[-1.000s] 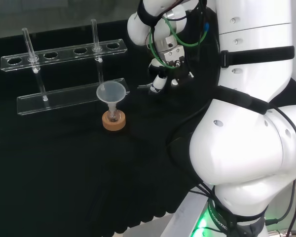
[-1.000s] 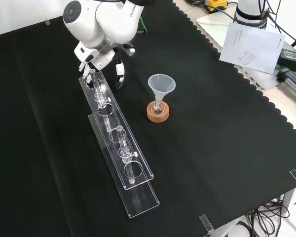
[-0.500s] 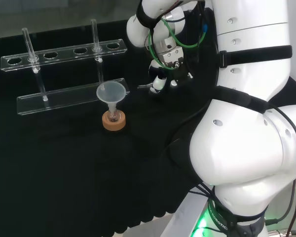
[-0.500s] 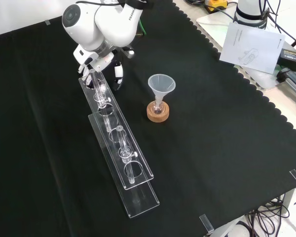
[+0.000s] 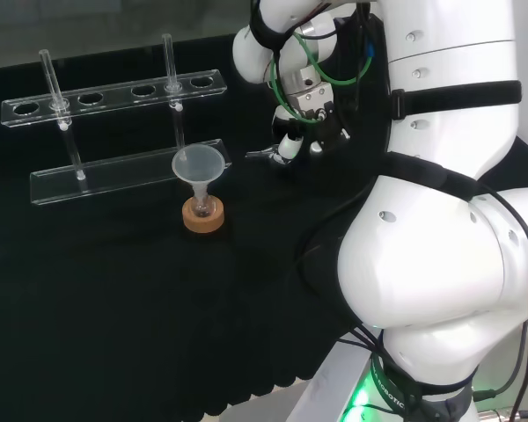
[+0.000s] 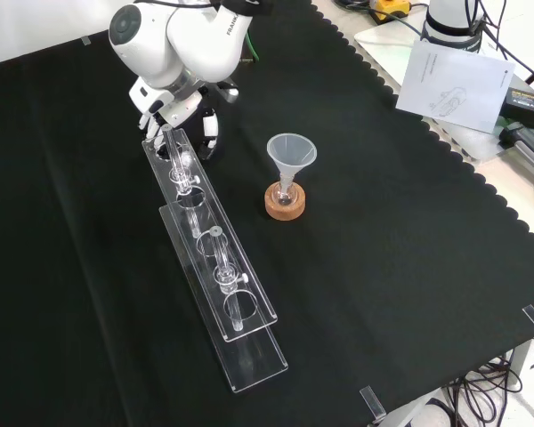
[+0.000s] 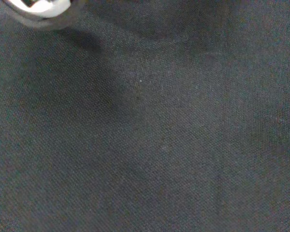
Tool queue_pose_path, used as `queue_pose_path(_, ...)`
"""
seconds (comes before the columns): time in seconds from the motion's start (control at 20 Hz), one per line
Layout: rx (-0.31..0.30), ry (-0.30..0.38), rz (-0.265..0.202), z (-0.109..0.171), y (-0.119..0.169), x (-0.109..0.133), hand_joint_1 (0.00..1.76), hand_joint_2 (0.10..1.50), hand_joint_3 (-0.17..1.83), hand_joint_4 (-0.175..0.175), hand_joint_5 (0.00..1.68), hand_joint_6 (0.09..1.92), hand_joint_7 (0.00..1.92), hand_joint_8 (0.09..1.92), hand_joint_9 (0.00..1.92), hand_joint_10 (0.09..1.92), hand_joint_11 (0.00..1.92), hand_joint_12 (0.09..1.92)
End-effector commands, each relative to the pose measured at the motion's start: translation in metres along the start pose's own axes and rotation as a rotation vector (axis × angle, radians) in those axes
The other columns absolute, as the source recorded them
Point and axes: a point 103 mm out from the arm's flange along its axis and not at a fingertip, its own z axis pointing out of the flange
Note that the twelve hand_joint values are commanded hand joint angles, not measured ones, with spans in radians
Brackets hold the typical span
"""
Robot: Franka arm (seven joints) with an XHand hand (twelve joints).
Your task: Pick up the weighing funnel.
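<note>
Now, hand (image 5: 301,110): low over the black cloth at the far end of the arm; in the front view (image 6: 185,105) it sits at the rack's upper end, under the white link with the round grey cap.
Hand state: cannot tell from these views whether it is released, clenched or grasping the small clear piece beside it.
Weighing funnel (image 5: 260,156): a thin clear piece in the head view, reaching leftward from the hand's lower tip and meeting it; whether it lies on the cloth or is raised off it cannot be told.
Funnel (image 5: 198,164): upright, mouth up, stem in a small flask on a cork ring (image 5: 203,218); in the head view it stands left of the weighing funnel and apart from it.
Rack (image 5: 114,92): clear, two tiers, behind the funnel in the head view, with two glass tubes (image 5: 170,66) standing upright in it.
Wrist view: close dark weave of the cloth, with a blurred white part of the hand (image 7: 38,6) at one edge.
Desk (image 6: 383,267): covered in black cloth; a paper sheet (image 6: 452,84) lies beyond the cloth's scalloped edge in the front view.
</note>
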Motion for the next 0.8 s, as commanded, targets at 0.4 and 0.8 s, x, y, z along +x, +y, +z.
queue_pose_path(0.4, 0.006, -0.024, 0.014, 0.0001, 0.0068, 0.0146, 0.88, 0.66, 0.55, 0.037, 0.77, 0.61, 0.49, 0.61, 0.75, 0.48, 0.45, 1.28)
queue_pose_path(0.8, 0.002, -0.033, 0.036, 0.0017, 0.0063, 0.0125, 1.05, 0.93, 0.2, 0.167, 1.11, 0.76, 0.54, 0.63, 0.8, 0.48, 0.49, 1.27)
